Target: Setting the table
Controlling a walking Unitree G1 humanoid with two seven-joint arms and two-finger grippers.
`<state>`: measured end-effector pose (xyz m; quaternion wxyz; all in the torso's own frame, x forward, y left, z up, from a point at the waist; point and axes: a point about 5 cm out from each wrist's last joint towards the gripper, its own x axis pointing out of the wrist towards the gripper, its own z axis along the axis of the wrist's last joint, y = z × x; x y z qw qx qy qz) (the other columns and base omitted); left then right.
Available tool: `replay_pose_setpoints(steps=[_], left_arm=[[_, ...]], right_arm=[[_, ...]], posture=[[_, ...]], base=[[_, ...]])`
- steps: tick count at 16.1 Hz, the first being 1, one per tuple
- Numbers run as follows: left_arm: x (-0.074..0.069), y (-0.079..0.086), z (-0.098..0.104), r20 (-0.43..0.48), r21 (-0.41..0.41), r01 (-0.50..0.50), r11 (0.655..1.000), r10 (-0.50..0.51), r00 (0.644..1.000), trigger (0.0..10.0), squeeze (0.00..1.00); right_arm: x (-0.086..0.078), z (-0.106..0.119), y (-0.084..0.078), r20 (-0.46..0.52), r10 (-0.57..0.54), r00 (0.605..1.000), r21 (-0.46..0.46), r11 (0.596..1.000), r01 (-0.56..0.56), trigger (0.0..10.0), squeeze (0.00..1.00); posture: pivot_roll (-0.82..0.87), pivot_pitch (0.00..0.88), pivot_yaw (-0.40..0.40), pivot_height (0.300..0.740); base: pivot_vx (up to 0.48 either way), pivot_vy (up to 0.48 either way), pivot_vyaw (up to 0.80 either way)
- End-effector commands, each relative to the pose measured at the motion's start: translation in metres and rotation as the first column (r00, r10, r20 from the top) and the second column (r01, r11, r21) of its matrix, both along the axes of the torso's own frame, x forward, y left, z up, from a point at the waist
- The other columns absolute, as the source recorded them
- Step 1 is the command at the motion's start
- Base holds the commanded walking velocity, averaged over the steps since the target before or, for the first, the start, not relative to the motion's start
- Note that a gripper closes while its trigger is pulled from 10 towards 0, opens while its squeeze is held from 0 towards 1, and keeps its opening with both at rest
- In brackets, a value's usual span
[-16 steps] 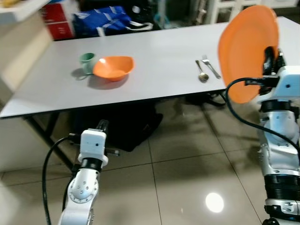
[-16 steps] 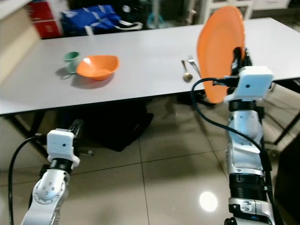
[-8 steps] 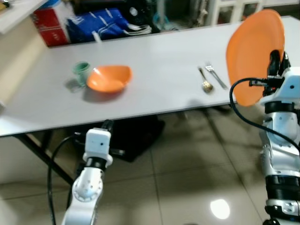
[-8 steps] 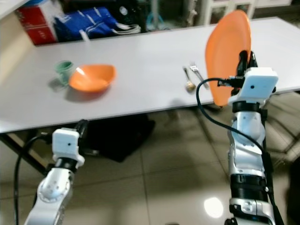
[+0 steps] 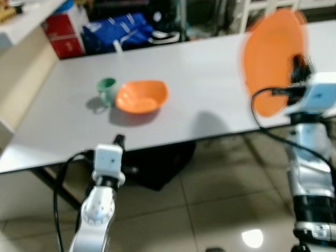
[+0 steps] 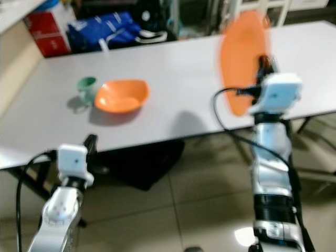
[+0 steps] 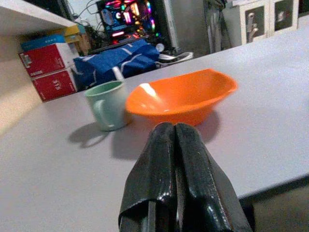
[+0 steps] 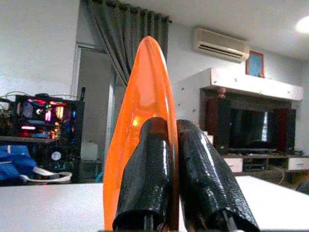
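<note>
Since the earlier frames the camera has swung, so the whole scene sits shifted and blurred; the spoon and fork seen before are now hidden behind the raised plate, and the bowl and mug appear further right in the head views, a shift of view rather than of the things. The right gripper (image 8: pixel 166 159) has its fingers clenched on the rim of the orange plate (image 5: pixel 273 60), which stands on edge, nearly upright, above the near edge of the table (image 5: pixel 210 79) toward its right end. The plate looks like light, stiff, smooth plastic; a rim pinch probably holds it, though it could pivot or slip when tilted flat. The left gripper (image 7: pixel 176 179), fingers pressed together and empty, is held a little above table height, by the near edge of the table. On the table's left part, the orange bowl (image 5: pixel 140 96) sits just beside the green mug (image 5: pixel 107 89).
</note>
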<state>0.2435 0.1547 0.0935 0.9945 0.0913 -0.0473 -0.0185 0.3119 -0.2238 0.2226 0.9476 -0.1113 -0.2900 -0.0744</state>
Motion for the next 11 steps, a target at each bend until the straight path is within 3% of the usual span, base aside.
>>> replay_pose_setpoints(steps=[1,3,11], left_arm=[[0.003,0.009,-0.001,-0.021,0.048,-0.038,0.998,0.039,0.999,10.0,0.00],[0.006,0.005,-0.003,-0.037,0.095,-0.017,0.995,0.021,0.999,10.0,0.00],[0.013,0.005,0.004,-0.025,0.069,-0.040,0.997,0.042,0.999,10.0,0.00]], right_arm=[[0.001,0.017,0.017,0.076,0.065,0.995,-0.010,0.998,-0.064,0.0,0.00],[0.001,0.017,0.021,0.074,0.078,0.994,-0.012,0.997,-0.077,0.0,0.00],[0.004,0.014,0.026,0.058,0.103,0.993,-0.012,0.995,-0.102,0.0,0.00]], posture=[[-0.16,0.000,0.075,0.740],[-0.16,0.000,0.076,0.740],[-0.15,0.000,0.085,0.740]], base=[[0.472,0.000,0.00],[0.439,-0.120,0.00],[0.000,0.000,0.00]])
